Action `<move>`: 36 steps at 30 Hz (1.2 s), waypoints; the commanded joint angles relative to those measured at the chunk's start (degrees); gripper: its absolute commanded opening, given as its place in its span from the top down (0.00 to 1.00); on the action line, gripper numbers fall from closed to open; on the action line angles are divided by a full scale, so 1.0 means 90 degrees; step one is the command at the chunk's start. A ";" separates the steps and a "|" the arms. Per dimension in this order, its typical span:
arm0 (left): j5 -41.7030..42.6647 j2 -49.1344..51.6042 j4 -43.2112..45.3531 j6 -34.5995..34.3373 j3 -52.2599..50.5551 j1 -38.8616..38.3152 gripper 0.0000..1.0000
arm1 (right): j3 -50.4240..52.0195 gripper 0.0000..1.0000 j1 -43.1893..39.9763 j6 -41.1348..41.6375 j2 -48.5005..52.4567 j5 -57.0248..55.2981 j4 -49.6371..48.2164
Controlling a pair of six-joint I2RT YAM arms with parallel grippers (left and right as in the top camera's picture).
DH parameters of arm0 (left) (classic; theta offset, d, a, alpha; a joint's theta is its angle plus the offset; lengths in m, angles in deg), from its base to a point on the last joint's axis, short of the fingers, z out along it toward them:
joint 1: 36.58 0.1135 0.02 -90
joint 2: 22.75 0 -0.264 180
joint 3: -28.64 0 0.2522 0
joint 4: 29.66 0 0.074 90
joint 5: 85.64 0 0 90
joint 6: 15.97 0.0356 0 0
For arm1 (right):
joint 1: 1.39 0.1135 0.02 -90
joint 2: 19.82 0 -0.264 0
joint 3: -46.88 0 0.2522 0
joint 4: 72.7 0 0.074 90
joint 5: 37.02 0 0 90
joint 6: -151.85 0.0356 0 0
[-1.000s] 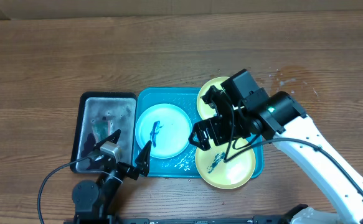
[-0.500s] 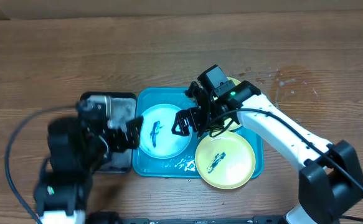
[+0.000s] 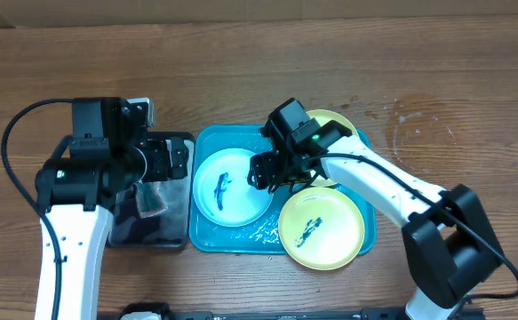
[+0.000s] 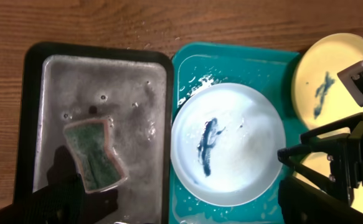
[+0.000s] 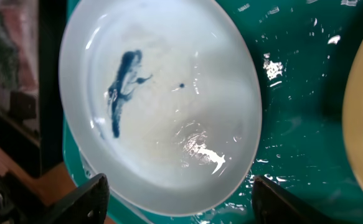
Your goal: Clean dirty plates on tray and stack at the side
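The turquoise tray (image 3: pixel 241 238) holds a light blue plate (image 3: pixel 232 187) with a dark smear. It also holds a yellow-green plate (image 3: pixel 322 228) at front right, also smeared. A second yellow-green plate (image 3: pixel 340 124) at back right is partly hidden by the right arm. My right gripper (image 3: pixel 263 173) is open over the blue plate's right edge. In the right wrist view its fingers (image 5: pixel 181 205) straddle the blue plate (image 5: pixel 162 112) without touching it. My left gripper (image 3: pixel 171 160) is open and empty above the black tray; in the left wrist view (image 4: pixel 181 211) its fingers are spread wide.
A narrower black tray (image 3: pixel 152 233) stands left of the turquoise tray, wet, with a green sponge (image 3: pixel 149 200) in it. The sponge (image 4: pixel 94 152) also shows in the left wrist view. Brown wooden table (image 3: pixel 418 71) lies all around, with a wet patch at back right.
The left arm has moved up and back from over the front of the black tray to above its middle. The right gripper has moved left from over the yellow-green plates to the blue plate.
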 commanded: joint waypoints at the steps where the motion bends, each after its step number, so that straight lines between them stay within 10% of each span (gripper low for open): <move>1: -0.0107 0.0187 -0.0015 0.0121 0.0119 0.0007 0.00 | 0.0214 0.27 0.0058 0.0585 0.0177 -0.0517 -0.0163; 17: -0.0155 0.0381 -0.0012 0.0124 0.0119 0.0007 0.00 | 0.0238 0.42 0.0187 0.1712 0.0962 -0.0886 -0.0488; 28: -0.0155 0.0381 -0.0012 0.0121 0.0119 0.0007 0.00 | 0.0238 0.90 0.0209 0.1931 0.1093 -0.0872 -0.0508; 36: -0.0627 0.0529 -0.0027 -0.0109 0.0002 0.0039 0.00 | 0.0238 0.94 0.0209 0.1938 0.1093 -0.0889 -0.0410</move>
